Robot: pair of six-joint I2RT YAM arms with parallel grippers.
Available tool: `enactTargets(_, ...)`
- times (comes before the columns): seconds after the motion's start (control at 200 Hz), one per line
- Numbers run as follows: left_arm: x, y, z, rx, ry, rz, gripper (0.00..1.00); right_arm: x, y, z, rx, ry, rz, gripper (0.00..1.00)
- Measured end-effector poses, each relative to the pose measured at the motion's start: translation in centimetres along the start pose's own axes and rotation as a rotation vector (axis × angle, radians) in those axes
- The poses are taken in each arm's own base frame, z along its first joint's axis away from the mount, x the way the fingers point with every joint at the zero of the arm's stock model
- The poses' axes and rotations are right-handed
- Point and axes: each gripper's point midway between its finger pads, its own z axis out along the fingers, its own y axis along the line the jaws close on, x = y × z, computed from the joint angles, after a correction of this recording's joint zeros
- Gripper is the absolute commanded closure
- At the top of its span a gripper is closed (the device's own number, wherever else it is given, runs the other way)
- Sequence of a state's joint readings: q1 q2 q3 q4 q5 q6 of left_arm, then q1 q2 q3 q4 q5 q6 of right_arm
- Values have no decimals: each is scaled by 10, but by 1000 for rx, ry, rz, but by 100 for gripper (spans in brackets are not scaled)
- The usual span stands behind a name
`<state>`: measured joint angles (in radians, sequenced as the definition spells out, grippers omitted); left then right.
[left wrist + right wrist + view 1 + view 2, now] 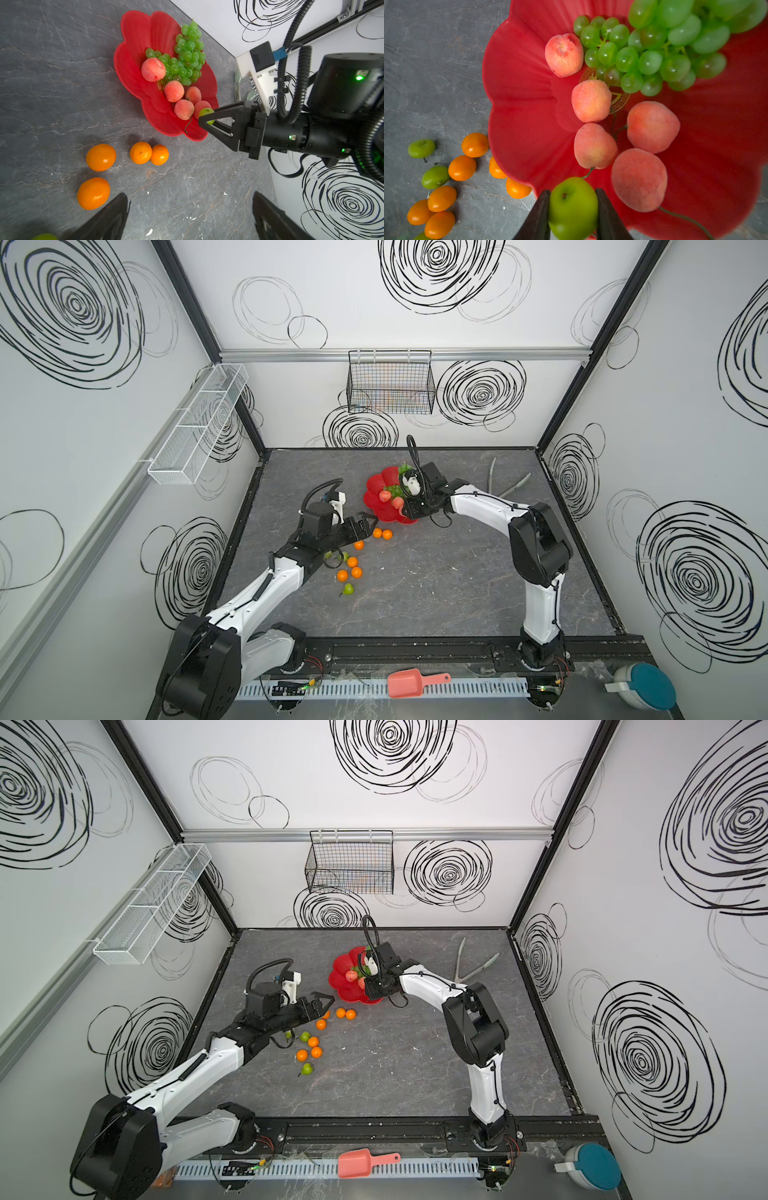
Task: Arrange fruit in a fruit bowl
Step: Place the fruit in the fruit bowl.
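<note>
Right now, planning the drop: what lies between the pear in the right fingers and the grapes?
Peaches in the fruit bowl, shown in the right wrist view.

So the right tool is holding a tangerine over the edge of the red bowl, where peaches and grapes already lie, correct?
No. The right tool grips a green pear, not a tangerine; the right wrist view shows it clearly. The rest holds: it is over the edge of the red bowl, where peaches and grapes already lie.
</note>
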<state>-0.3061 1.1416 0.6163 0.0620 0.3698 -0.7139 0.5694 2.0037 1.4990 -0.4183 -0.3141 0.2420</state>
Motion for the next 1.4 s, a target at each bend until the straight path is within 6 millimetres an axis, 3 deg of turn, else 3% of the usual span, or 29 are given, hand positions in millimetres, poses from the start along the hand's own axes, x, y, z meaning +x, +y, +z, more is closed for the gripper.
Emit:
enactTargets(0.455, -3, 2, -2, 2, -6, -4, 4, 4, -9, 22, 38, 51, -9, 62)
enactTargets(0.655, -4, 2, -3, 2, -9, -3, 4, 4, -12, 23, 52, 55, -11, 53)
enactTargets(0.865, -5, 0, -6, 7, -15, 3, 4, 0, -12, 20, 60, 51, -13, 51)
enactTargets(1.041, -8, -7, -14, 23, -34, 17, 4, -6, -7, 11, 59, 38, -18, 48)
enactTargets(1.211, -7, -12, -25, 26, -42, 28, 4, -17, 3, -12, 53, -5, -32, 48)
enactTargets(1.311, -5, -12, -33, 21, -51, 34, 4, -23, 18, -29, 47, -47, -57, 49)
enactTargets(1.401, 1, -7, -41, -1, -53, 30, 4, -17, 36, -39, 41, -60, -86, 50)
